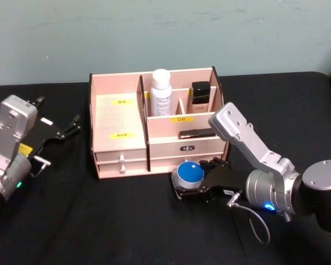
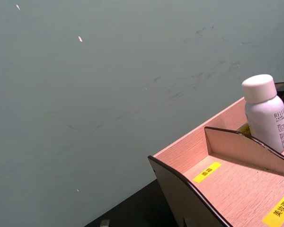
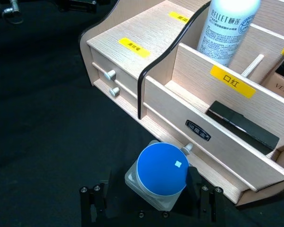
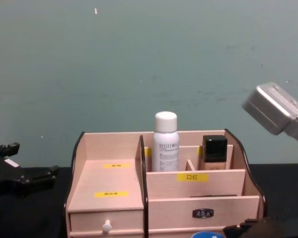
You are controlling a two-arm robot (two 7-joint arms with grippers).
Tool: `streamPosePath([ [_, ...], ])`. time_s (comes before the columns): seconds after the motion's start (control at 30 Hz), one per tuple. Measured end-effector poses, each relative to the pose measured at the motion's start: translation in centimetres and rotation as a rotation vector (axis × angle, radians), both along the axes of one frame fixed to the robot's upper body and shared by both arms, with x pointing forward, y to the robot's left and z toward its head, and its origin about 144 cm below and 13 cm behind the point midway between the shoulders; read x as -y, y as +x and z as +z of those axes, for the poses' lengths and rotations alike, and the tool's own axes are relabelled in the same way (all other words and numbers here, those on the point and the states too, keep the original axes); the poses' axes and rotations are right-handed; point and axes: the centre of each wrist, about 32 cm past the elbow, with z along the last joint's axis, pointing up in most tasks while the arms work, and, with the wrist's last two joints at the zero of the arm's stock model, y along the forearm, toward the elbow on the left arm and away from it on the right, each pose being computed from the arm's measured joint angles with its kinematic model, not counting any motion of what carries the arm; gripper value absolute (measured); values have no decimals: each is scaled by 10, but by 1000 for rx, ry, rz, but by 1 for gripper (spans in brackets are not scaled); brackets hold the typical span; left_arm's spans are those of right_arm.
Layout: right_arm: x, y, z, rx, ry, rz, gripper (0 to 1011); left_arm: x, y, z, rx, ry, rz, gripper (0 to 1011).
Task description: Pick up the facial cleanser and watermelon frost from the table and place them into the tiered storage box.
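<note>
The right gripper (image 3: 149, 196) sat at the frame's edge, its black body flanking the watermelon frost (image 3: 162, 169), a round blue-lidded jar on a clear base. The jar sat just in front of the tiered storage box (image 3: 199, 94), near a small knob (image 3: 187, 148). The box crossed the frame on a diagonal over the black cloth (image 3: 38, 118). The facial cleanser (image 3: 227, 33), a white bottle, stood upright in a rear compartment. A flat black item (image 3: 241, 125) lay in the compartment behind the front panel.

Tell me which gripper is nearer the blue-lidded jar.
Right. The right gripper is at the blue-lidded jar, in front of the wooden box; the left gripper sits far off, beyond the box's other side.
</note>
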Motion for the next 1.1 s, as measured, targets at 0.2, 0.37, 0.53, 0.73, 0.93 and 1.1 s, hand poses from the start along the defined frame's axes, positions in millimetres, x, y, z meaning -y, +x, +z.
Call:
streamPosePath([
  [0.2, 0, 1, 0, 5, -6, -7, 1003, 0, 0, 0, 0, 0, 0, 1010],
  [0.37, 0, 1, 0, 2, 2, -2, 1002, 0, 0, 0, 0, 0, 0, 1009],
  [0.53, 1, 2, 2, 4, 8, 6, 1003, 0, 0, 0, 0, 0, 0, 1010],
  [0.73, 1, 2, 3, 8, 12, 12, 1002, 0, 0, 0, 0, 0, 0, 1010],
  [0.93, 2, 4, 2, 11, 9, 9, 1002, 0, 0, 0, 0, 0, 0, 1010],
  [1.1, 3, 7, 0, 13, 3, 0, 1003, 0, 0, 0, 0, 0, 0, 1010],
])
